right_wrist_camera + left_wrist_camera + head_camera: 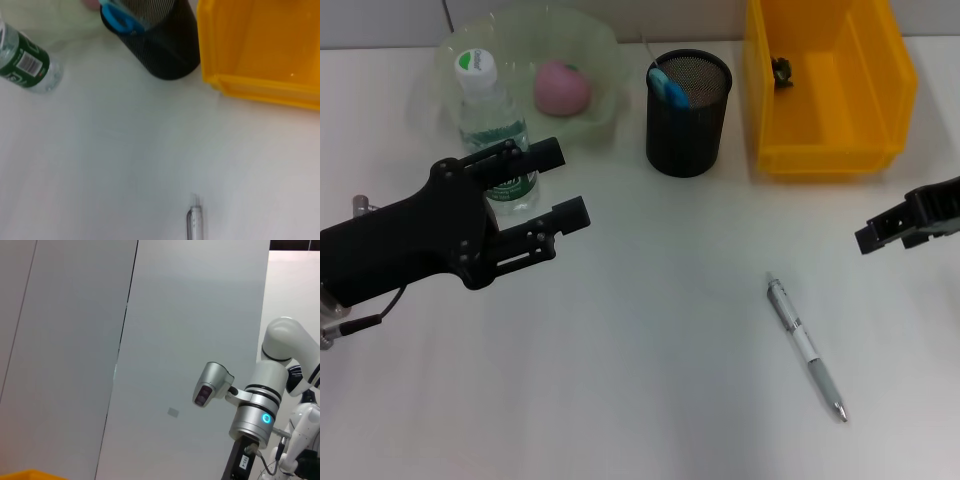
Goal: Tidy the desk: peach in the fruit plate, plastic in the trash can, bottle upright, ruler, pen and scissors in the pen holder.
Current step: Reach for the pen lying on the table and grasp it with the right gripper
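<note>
Bottle (492,125): clear plastic, green label, white cap; upright on white surface (640,400), just beside L gripper.
L gripper (560,185): black, blocky; fingers (545,153) spread apart, nothing held.
R gripper (868,236): black, at far R edge, well apart from pen; fingers part open.
Pen (805,347): slim silver cylinder, lying flat on surface.
Peach (563,87): pink, round, in translucent fruit plate (605,45).
Pen holder (688,112): black mesh cylinder w/ blue-handled item (668,87) inside.
Trash can (828,85): yellow plastic rectangular bin w/ small dark scrap (781,71) inside.
</note>
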Robot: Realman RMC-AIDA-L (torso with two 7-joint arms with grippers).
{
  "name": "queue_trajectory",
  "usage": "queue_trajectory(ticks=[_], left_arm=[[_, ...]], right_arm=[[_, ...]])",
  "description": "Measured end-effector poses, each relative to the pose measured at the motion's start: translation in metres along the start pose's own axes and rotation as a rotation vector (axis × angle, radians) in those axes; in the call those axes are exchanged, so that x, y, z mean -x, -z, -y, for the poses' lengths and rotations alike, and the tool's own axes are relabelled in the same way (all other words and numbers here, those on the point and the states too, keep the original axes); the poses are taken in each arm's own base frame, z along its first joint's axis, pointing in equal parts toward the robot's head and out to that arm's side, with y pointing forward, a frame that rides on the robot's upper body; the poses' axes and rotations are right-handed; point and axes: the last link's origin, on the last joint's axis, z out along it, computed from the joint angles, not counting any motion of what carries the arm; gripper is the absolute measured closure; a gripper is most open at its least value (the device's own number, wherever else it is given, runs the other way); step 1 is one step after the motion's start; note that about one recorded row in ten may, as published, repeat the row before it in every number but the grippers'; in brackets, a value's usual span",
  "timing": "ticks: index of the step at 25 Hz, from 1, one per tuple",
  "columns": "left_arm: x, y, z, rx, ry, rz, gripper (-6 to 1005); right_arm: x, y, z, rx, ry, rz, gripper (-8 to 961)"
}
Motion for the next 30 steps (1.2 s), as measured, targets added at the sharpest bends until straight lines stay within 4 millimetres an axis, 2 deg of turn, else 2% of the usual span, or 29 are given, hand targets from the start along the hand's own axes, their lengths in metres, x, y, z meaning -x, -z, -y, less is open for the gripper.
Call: queue_trajectory(ticks=[8,22,30], left_arm=[[0.000,-0.001,0.000,0.000,-0.003,-0.001,299],[0.002,0.000,0.001,-0.010,-0.001,0.002,299],[0.002,-0.001,0.002,-0.018,-0.002,0.005,299]], right_arm=[[0.000,-0.018,0.001,-0.022,0.010,-0.062,372],[0.022,-0.064,-0.014,-0.014,0.081,-0.127,372],[0.023,-0.077,-0.016,-0.008,0.084,-0.158,371]])
